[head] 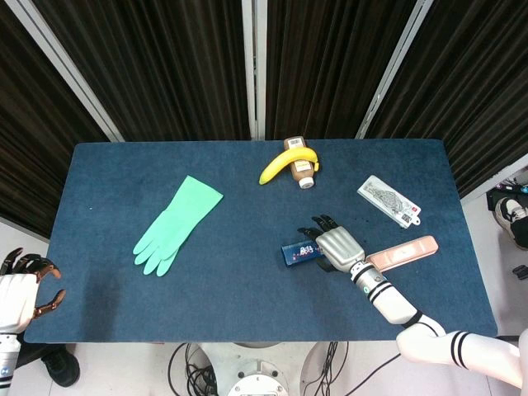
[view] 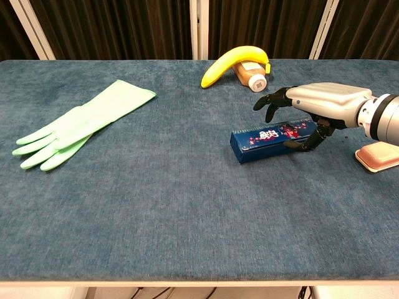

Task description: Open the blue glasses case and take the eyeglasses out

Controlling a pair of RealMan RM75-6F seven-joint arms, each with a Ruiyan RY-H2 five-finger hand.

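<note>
Blue case (view: 276, 139) — closed, flat at table (head: 107, 173) centre-right, 5 o'clock of banana (head: 285, 162). Right hand (view: 312, 107) over its right end, fingers spread, thumb against front wall — likely poised to pry lid. Left hand (head: 21, 290) idle, open, off 8 o'clock corner

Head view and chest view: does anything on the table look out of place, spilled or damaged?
Only one oddity: the yellow banana lies draped across the brown bottle, which lies on its side at the far edge. No spill shows. The blue glasses case sits closed and intact under the right hand.
</note>
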